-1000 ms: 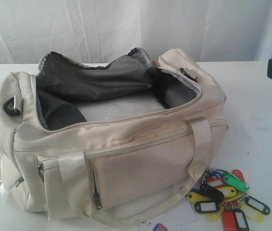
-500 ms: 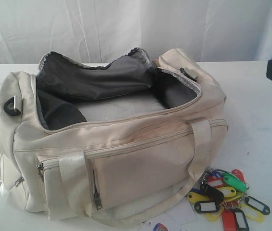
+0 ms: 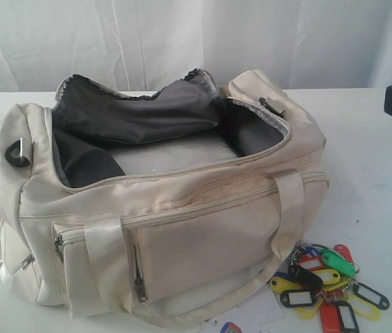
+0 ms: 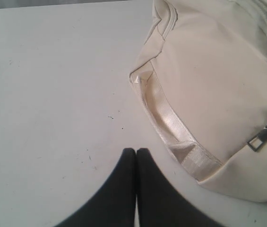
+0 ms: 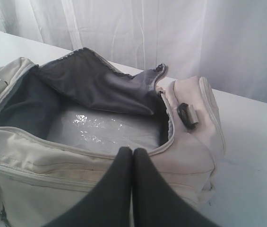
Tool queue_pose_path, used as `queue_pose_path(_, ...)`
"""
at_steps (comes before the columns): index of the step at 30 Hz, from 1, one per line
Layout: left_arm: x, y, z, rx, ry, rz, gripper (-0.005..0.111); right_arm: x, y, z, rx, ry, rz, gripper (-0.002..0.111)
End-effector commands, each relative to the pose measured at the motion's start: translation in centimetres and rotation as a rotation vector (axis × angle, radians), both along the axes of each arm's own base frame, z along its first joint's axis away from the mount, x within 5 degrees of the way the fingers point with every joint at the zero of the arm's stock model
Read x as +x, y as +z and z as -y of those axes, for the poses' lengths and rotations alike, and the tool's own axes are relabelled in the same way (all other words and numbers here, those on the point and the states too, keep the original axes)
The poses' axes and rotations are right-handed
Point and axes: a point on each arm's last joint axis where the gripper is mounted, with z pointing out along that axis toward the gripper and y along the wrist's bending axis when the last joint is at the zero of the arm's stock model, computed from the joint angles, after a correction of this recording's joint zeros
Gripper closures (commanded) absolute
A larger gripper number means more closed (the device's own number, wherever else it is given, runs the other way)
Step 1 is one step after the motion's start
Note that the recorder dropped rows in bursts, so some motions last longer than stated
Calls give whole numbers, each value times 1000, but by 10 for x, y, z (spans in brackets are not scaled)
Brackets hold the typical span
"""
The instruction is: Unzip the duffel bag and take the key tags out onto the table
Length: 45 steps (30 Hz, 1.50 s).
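The duffel bag [image 3: 182, 208] sits on the white table [image 3: 376, 173] with its main zip open, the top flap folded back so the dark grey lining and a pale floor show inside. The key tags [image 3: 327, 284] lie in a bunch on the table, just beside the bag's front right corner and close to its handle strap. The left gripper [image 4: 136, 151] has its jaws pressed together on nothing, above bare table next to one end of the bag. The right gripper [image 5: 133, 150] is likewise closed and empty, poised by the front rim of the bag's open mouth
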Motion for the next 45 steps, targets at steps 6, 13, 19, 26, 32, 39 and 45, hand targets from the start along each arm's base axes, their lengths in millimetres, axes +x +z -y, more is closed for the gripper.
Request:
queue_pose_path(6, 0, 0, 1, -7, -22, 8, 107, 0, -1, 1, 4, -8, -6, 108)
queue_pose_path(13, 0, 0, 2, -7, -27, 8, 107, 0, -1, 1, 4, -8, -6, 108)
queue_pose_path(19, 0, 0, 2, -7, -27, 8, 107, 1, -2, -4, -1, 31, -9, 108)
queue_pose_path(26, 0, 0, 2, -7, -27, 8, 107, 0, -3, -5, -1, 45, -19, 108)
queue_pose_path(32, 0, 1, 2, -8, -38, 11, 107, -4, -1, -5, -1, 44, -4, 108)
queue_pose_path(39, 0, 1, 2, -8, -38, 11, 107, -37, 13, 1, 17, 40, 138, 108)
queue_pose_path(45, 0, 1, 2, -8, -38, 11, 107, -55, 18, 3, 26, 41, 210, 108)
